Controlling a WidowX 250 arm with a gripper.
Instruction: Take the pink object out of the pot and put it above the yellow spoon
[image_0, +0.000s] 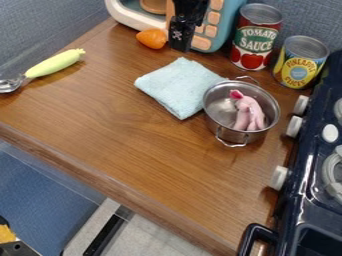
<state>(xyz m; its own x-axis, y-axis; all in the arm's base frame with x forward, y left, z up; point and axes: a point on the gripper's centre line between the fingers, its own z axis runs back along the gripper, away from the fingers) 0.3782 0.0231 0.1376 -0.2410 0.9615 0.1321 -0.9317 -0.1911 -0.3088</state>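
At the top of the camera view, the black gripper (182, 34) hangs in front of the toy microwave, up and to the left of the pot. The metal pot (230, 135) stands on the right half of the counter, its two wire handles at front and back. Inside it lies a pink object (248, 113) with a darker pink tip, leaning toward the pot's right side. The spoon (55, 63) lies at the far left, its yellow-green handle slanting up to the right and its metal end at the view's left edge.
A light blue cloth (179, 87) lies left of the pot. Behind are an orange toy (152, 38), the toy microwave (224, 25) and two cans, tomato sauce (256, 37) and pineapple (300, 62). The dark blue stove (310, 170) borders the right. Bare wood (127, 135) spans the middle.
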